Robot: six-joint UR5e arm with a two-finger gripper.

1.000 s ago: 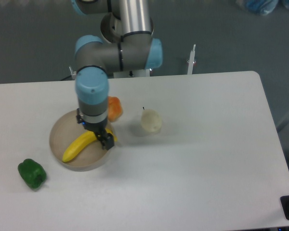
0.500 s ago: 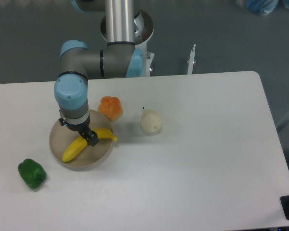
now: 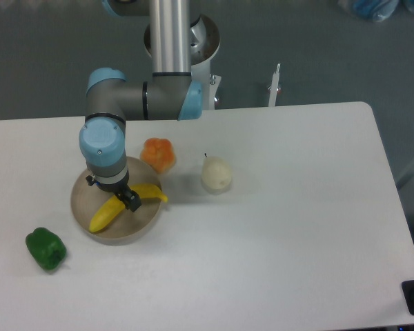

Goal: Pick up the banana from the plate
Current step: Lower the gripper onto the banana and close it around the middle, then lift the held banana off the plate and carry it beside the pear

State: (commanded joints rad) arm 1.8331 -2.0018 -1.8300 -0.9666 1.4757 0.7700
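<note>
The white rectangular table [image 3: 276, 227] carries everything, and the grey-and-blue jointed robot arm [image 3: 134, 103] reaches down over its left part to the round, shallow, beige-tan plate [image 3: 85, 189]. On that plate lies the smooth, bright yellow curved toy banana [image 3: 109, 211], one end pointing to the lower left, the other poking out past the plate's right rim. The black two-finger gripper [image 3: 127, 198] sits right at the banana's middle, low over the fruit — its wrist hides the fingertips, but the jaws are parted, not yet closed on it. Beside the plate stand a pale cream pear [image 3: 216, 174] to the right, a lumpy orange toy fruit [image 3: 158, 154] just above the rim, and a glossy green bell pepper [image 3: 45, 247] to the lower left on the bare table. The step in hand appears to be seating the grasp at the banana's midpoint. To do it well, the fingers should straddle the banana across its narrow width, near the centre of the curve so it will not swing — then close firmly before rising straight up, keeping the plate from being dragged.
</note>
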